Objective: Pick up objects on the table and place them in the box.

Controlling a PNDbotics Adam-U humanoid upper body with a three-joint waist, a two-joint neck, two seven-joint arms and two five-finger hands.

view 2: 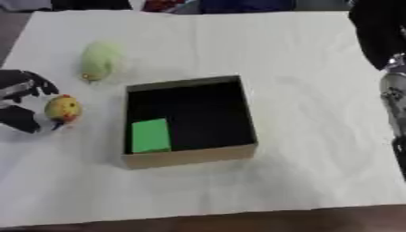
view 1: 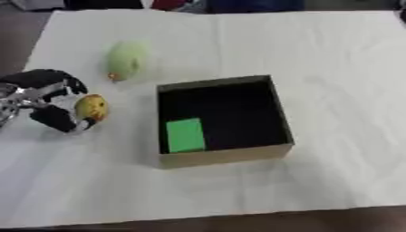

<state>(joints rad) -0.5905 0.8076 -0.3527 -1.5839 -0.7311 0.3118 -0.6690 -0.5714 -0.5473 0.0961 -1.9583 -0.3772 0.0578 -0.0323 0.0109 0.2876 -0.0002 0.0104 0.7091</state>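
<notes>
Table covered with a white cloth, creased in places. Open cardboard box sits near the middle of the table, dark inside, slightly askew to the table edges. A flat green block lies on the box floor in the near-left corner.

Left hand comes in from the left edge, well left of the box. Its fingers and thumb are spread open at a small yellow round object with reddish marks; fingers are toward the far side, thumb below on the near side. Object is at the fingertips, not yet held, between hand and box, apart from the box wall. Cannot tell whether it rests on the cloth.

A pale green oval object lies on the cloth farther away, beyond the hand and left of the box's far-left corner, with a small orange spot at its near end. It touches neither hand nor box.

Right arm shows only in the right eye view, along the right edge, dark above and silver lower down. The dark part is the right hand itself.
</notes>
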